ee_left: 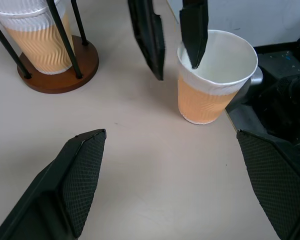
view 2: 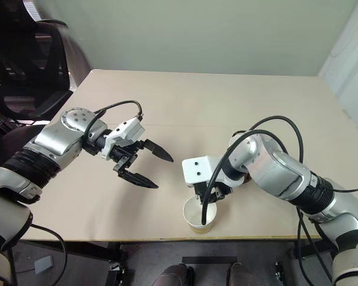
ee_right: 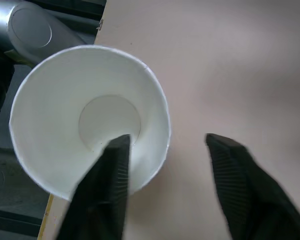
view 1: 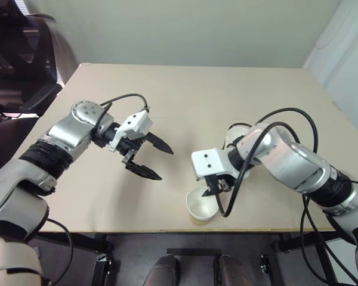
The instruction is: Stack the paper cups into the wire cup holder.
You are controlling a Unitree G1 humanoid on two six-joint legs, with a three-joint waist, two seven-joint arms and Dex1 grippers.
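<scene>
**Right end effector straddles a cup rim at the surface's near edge**

Here, one paper cup [ee_left: 216, 80] stands upright at the near edge of the beige surface [view 1: 227, 95]. The right end effector [ee_right: 165, 185] points down over it with its fingers apart, one finger [ee_right: 110, 175] inside the cup's mouth and the other outside the wall, not clamped. The left end effector [view 1: 150, 158] hangs above the surface, well apart from that cup, its fingers spread wide and holding nothing. The wire cup holder [ee_left: 60, 70] stands on the surface near the right arm, with another cup [ee_left: 37, 35] seated inside its black loops.
</scene>
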